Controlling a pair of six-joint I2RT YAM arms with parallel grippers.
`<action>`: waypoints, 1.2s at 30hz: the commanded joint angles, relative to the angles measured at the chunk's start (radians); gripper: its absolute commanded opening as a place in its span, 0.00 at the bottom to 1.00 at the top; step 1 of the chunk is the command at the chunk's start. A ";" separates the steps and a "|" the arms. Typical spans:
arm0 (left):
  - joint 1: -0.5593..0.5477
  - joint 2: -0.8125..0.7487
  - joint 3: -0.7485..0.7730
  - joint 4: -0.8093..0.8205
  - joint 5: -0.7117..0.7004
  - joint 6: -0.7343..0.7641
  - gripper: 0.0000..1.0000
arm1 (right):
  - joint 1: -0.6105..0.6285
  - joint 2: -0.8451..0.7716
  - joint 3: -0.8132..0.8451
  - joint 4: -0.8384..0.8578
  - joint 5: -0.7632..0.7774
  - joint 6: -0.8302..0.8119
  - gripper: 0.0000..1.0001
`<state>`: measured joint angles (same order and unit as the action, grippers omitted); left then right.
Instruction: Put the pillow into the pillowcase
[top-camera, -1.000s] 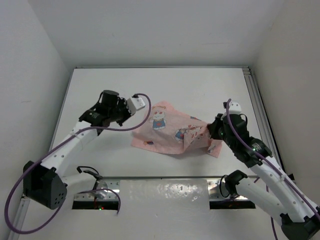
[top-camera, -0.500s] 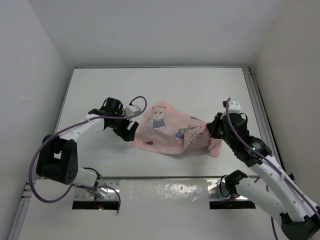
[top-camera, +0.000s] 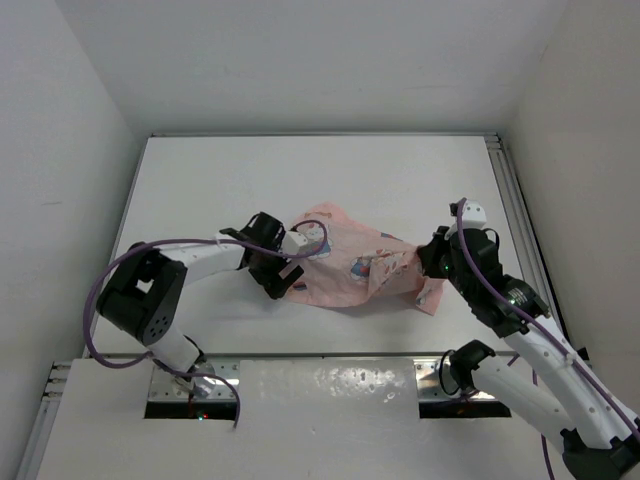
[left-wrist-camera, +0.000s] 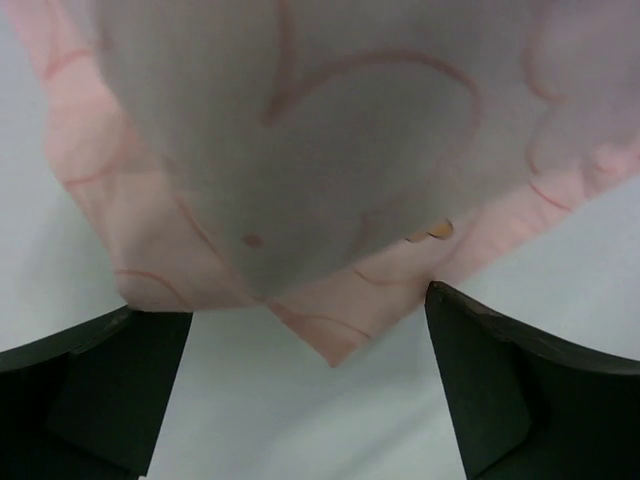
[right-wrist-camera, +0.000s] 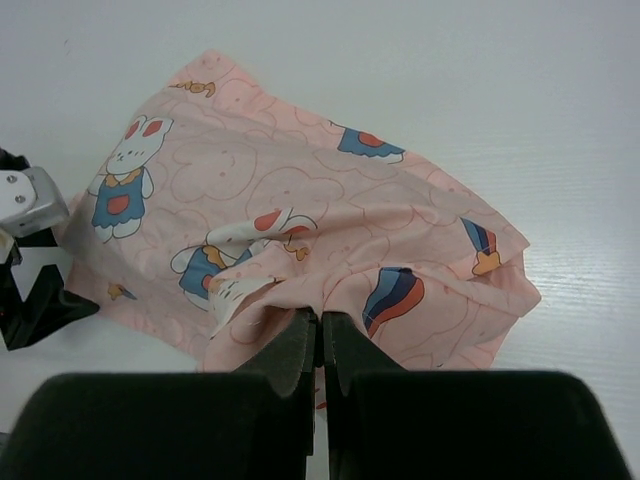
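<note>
Pillowcase of soft pink fabric printed with white cartoon rabbits lies rumpled on the white counter. One corner pokes between the left jaws, which stand wide open on either side of it without touching. The right jaws are closed, pinching a fold at the opposite end. The pillow shows nowhere, and I cannot tell whether it is inside. The left jaws should probably reach deeper over that corner and close squarely before any pulling.
</note>
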<state>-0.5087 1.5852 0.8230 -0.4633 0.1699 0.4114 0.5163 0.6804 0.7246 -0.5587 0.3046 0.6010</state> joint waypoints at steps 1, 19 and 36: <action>-0.013 0.033 0.005 0.112 -0.052 -0.054 1.00 | -0.006 -0.010 0.027 0.020 0.028 -0.014 0.00; 0.021 0.063 0.074 -0.024 0.179 0.018 0.00 | -0.006 -0.028 0.009 0.020 0.085 -0.029 0.00; 0.338 -0.264 0.872 -0.584 0.407 0.175 0.00 | -0.009 0.071 0.501 -0.058 0.133 -0.188 0.00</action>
<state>-0.1703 1.3342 1.6352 -0.9676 0.5278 0.5644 0.5129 0.7609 1.1740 -0.6315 0.3954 0.4591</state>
